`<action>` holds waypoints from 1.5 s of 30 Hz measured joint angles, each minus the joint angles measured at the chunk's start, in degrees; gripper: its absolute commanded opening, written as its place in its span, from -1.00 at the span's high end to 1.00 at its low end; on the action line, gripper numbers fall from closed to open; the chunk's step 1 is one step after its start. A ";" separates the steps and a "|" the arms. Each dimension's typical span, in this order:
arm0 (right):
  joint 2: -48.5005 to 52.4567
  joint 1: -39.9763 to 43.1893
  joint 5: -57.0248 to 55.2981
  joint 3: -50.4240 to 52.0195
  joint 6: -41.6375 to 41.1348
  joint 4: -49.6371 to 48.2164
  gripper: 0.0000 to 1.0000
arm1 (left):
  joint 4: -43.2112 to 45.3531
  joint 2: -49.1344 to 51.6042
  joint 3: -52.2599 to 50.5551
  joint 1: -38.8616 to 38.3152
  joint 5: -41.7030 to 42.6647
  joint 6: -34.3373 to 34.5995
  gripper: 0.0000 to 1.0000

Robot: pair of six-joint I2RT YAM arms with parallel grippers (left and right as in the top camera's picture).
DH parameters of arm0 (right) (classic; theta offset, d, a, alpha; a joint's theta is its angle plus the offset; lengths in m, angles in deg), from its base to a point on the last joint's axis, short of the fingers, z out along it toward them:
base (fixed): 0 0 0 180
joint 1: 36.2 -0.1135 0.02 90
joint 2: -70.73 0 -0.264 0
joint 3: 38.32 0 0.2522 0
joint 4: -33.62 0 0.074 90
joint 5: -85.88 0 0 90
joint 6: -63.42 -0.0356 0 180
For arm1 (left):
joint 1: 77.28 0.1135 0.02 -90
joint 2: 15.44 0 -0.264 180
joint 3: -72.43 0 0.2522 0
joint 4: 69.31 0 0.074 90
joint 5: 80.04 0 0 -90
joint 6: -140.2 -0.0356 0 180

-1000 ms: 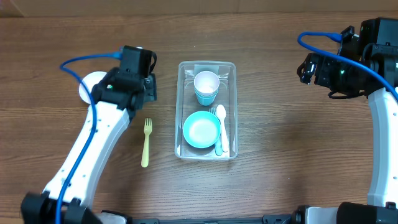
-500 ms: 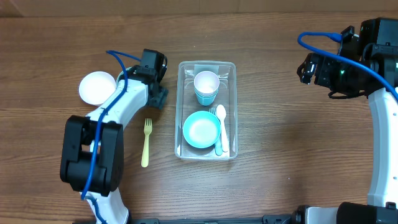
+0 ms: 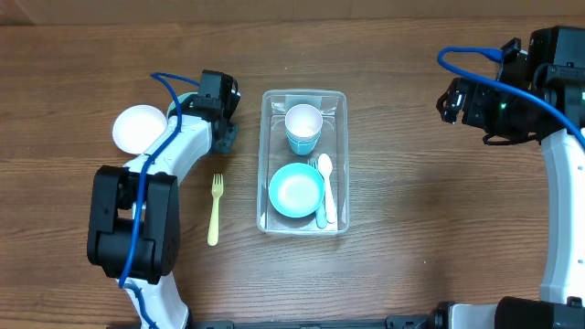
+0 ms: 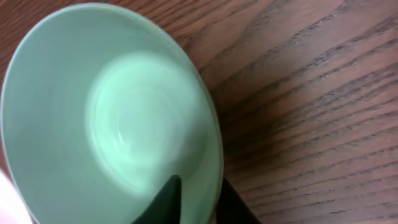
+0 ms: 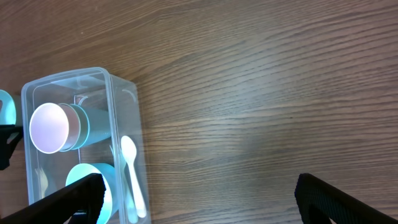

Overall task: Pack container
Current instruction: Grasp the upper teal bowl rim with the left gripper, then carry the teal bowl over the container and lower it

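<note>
The clear container stands mid-table and holds a teal cup, a teal bowl and a white spoon. Left of it, my left gripper is closing on the rim of a pale green bowl, one finger inside the bowl and one outside. That bowl is almost hidden under the wrist in the overhead view. My right gripper hangs open at the far right, above bare wood, with nothing between its fingers.
A white round dish sits just left of the left gripper. A yellow-green fork lies on the table to the left of the container. Wooden tabletop spreads between the container and the right arm.
The left jaws are closing on the green bowl's rim, and the wrist has moved down. The right arm has not moved.
</note>
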 measured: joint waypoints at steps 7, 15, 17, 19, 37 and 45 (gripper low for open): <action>0.00 0.00 0.02 0.00 0.02 -0.02 -1.00 | -0.79 -0.02 0.59 0.00 0.22 0.04 0.81; 0.00 0.00 0.00 0.00 0.02 0.00 -1.00 | -7.67 -9.84 8.61 -0.11 0.63 2.51 0.88; 0.00 0.02 0.02 0.00 0.00 -0.02 -1.00 | -10.91 -13.88 10.60 -0.52 0.63 4.20 0.91; 0.00 0.00 0.02 0.00 -0.02 -0.02 -1.00 | -14.34 -17.77 11.47 -1.84 1.31 6.14 0.92; 0.00 0.00 0.00 0.00 0.00 -0.02 -1.00 | -30.97 -23.63 11.96 -30.23 12.87 27.93 0.92; 0.00 0.00 0.00 0.00 0.00 0.02 -1.00 | -30.36 -11.76 11.78 -36.89 13.68 31.41 0.92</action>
